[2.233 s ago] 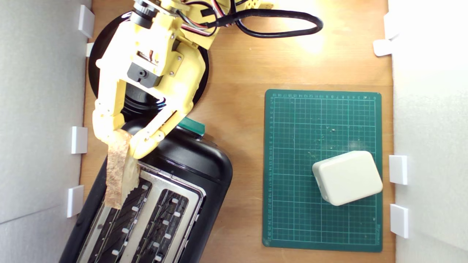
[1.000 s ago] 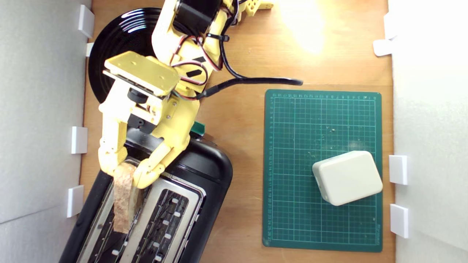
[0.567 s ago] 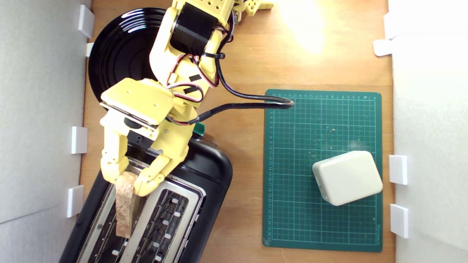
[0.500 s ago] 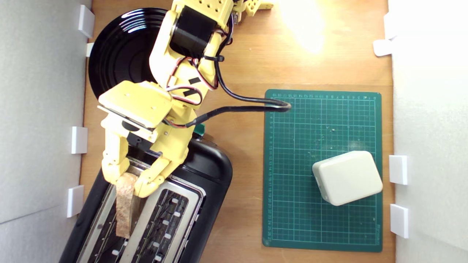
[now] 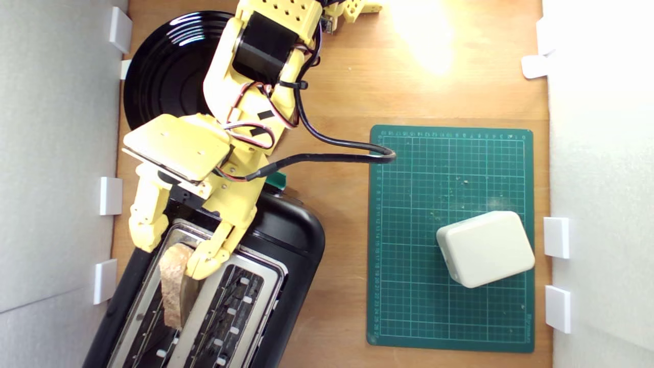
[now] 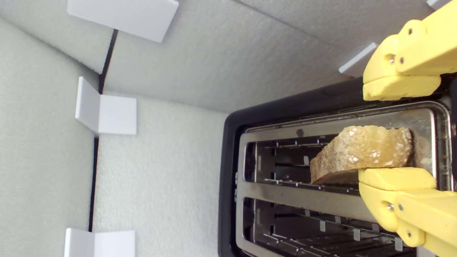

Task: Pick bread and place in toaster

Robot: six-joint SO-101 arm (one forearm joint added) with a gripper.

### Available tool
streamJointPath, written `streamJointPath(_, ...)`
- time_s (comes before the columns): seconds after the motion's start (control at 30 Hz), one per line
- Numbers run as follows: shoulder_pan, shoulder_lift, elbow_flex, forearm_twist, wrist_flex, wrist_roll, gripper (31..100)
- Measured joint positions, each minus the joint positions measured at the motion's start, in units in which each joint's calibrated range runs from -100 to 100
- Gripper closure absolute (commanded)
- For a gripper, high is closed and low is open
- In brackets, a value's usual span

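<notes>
Now the bread (image 5: 172, 286) stands crust-up in the toaster's (image 5: 255, 286) slot nearer the exterior view's left, dropped edge-on so it can slide between the wires; the tool (image 5: 171, 253) straddles it with jaws spread wide, one finger still brushing it, where half a second ago they pinched it

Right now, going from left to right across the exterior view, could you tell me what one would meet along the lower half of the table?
Toaster with the bread standing in its slot, then bare wood, then the green cutting mat, then the cream box on the mat.
</notes>
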Motion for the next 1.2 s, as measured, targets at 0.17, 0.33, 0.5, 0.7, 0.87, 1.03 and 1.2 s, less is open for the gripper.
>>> streamJointPath(0.17,0.18,0.0,0.0,-0.18,0.0,0.0,52.0)
streamJointPath(0.33,0.55,-1.01,0.55,-4.35,0.0,1.24,52.0)
streamJointPath(0.5,0.09,-1.76,0.46,-6.13,0.0,1.55,52.0)
streamJointPath(0.7,-3.48,-1.93,0.37,-7.29,0.08,1.55,52.0)
streamJointPath(0.87,-3.94,-2.1,0.37,-6.84,0.08,1.55,52.0)
streamJointPath(1.03,-3.94,-3.86,0.65,-7.11,0.08,2.43,52.0)
streamJointPath(1.2,-3.75,-7.56,0.92,-7.11,1.02,3.52,52.3)
